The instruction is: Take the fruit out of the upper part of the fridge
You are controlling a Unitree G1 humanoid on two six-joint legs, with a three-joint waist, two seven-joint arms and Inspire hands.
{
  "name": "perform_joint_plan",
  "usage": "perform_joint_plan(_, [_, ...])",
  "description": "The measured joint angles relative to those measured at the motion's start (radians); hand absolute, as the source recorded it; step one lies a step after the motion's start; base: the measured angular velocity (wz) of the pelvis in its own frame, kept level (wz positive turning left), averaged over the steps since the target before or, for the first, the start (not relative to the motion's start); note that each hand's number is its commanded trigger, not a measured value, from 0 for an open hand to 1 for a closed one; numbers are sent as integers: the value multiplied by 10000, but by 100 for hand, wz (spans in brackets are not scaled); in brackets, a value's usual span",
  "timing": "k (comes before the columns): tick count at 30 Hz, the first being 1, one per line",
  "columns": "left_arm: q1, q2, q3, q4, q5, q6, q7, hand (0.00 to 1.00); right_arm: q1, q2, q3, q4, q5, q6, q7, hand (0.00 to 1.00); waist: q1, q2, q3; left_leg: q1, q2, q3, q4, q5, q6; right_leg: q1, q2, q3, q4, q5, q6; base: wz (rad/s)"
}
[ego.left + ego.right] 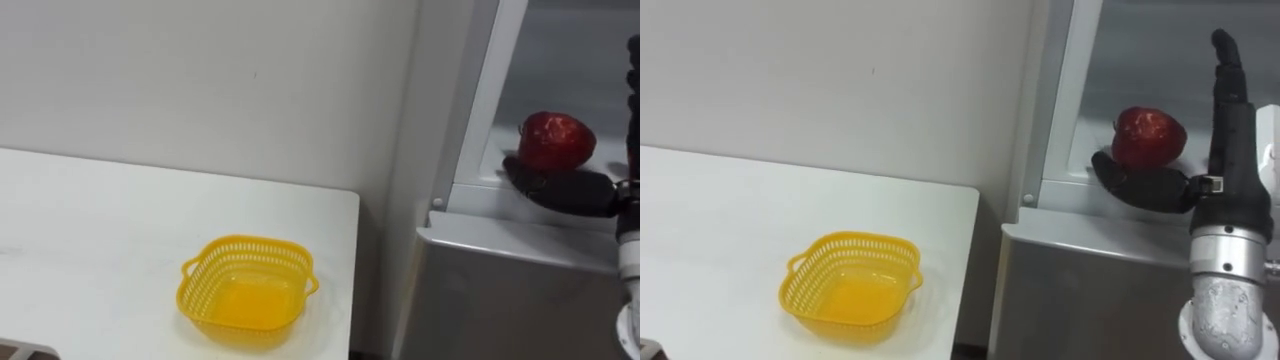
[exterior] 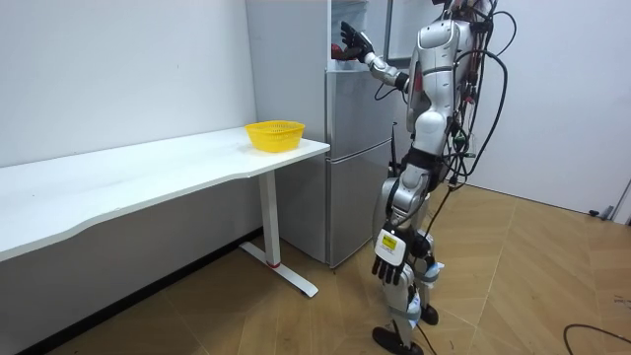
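Right hand, one apple, one basket

Lab-like test room (sparsely furnished), long white table, steel fridge, wood floor, blank walls

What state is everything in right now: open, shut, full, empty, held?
Fridge: upper part open, lower door shut.
Apple: inside the upper part, not gripped.
Right hand: open beside the apple.
Left hand: hanging at the robot's side.
Basket: empty, upright on the table.
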Motion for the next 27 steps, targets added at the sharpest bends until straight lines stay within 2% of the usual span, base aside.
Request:
perform_joint_plan(2, [0,1,0,-13,19,2,-1,0,0,-49,0,4,5,0,8,0,-8,2,1,-7,-5,-4,18,0,0,3,-8,-11,0,0,0,0])
perform_joint_plan(6, [27,26,0,-177,19,64,0,0,-1,-404,0,70,50,24,218,0,-12,2,1,-74,-21,-22,59,0,1,-1,-23,-18,6,0,0,0])
perform_joint_plan(9, [29,35,-3,-204,18,170,17,0,-2,-531,2,80,167,196,360,0,-11,-6,-3,-90,-24,-27,59,0,1,-1,-24,-20,8,0,0,0])
perform_joint_plan(14, [35,34,-14,-209,16,243,20,0,-70,-591,2,311,350,351,360,0,-16,-40,-17,-80,-30,-56,62,0,1,-17,-23,-12,5,0,0,0])
perform_joint_plan(16, [42,34,-14,-256,18,371,13,0,-236,-594,1,489,354,549,367,0,-36,-52,-18,-94,-31,-60,62,0,1,-35,-24,-12,8,0,0,0])
perform_joint_plan(23, [64,35,-14,-403,18,443,14,0,-355,-594,1,492,355,709,459,0,-30,-123,-29,-101,-32,-71,60,0,1,-40,-24,-11,3,-1,0,0])
perform_joint_plan(27, [55,36,-14,-402,19,444,18,0,-619,-607,2,636,397,825,469,0,-39,-169,-3,-108,-33,-97,61,0,1,-48,-26,-19,2,-1,0,0])
